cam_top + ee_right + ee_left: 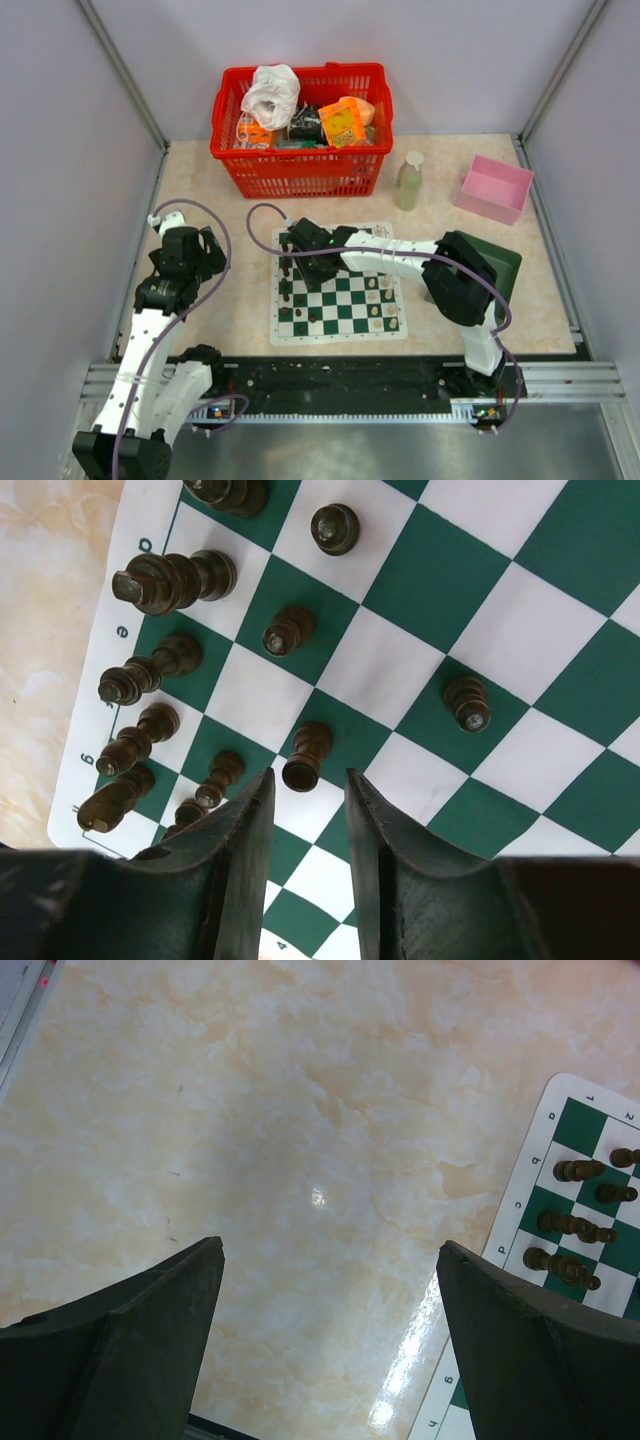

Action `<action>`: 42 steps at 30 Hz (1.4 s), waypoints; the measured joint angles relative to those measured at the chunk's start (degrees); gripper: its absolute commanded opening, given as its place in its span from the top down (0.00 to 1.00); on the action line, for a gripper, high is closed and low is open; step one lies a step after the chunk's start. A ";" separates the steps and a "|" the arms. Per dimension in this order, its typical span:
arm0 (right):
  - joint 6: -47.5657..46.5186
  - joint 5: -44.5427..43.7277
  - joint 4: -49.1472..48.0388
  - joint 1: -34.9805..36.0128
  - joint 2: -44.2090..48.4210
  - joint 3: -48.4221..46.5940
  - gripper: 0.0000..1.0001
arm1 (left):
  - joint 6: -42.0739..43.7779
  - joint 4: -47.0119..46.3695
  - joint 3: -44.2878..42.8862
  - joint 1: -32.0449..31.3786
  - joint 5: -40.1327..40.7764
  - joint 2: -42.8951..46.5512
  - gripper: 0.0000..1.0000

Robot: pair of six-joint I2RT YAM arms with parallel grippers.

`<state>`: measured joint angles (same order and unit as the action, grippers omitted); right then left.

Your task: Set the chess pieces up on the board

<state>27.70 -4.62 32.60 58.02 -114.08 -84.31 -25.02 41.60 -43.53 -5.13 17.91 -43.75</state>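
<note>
Chessboard (pixel 345 300) lies flat on the table, with both arms working around it. The right gripper (pixel 308 778) hangs over the board's far left corner, its jaws drawn close with only a narrow gap between them and nothing in that gap. Just ahead of its fingertips sits one dark pawn (pixel 306 755); whether it is upright or tipped I cannot tell. More dark brown pieces (pixel 165 580) crowd the rows along the board's left edge, while cream pieces (pixel 385 298) stand along its right edge. The left gripper (pixel 330 1250) hovers over bare table to the left of the board, jaws spread wide, holding nothing. A red basket (pixel 300 170) stands beyond the board.
</note>
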 measured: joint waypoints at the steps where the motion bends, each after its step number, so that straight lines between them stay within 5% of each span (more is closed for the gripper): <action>1: -0.02 -0.13 -0.07 0.00 0.00 0.00 0.68 | 0.00 0.00 0.00 0.00 0.00 0.00 0.07; 35: -0.02 -0.02 -1.77 0.00 -2.16 0.00 0.73 | 0.00 0.00 0.00 0.00 -0.04 -0.02 0.07; 42: -0.07 -0.07 -1.77 0.00 -2.16 0.00 0.67 | -0.02 0.00 0.00 0.00 -0.04 -0.02 0.07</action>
<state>27.64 -4.69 30.83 58.02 -116.25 -84.31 -25.04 41.60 -43.53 -5.13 17.87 -43.77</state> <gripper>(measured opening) 0.315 0.927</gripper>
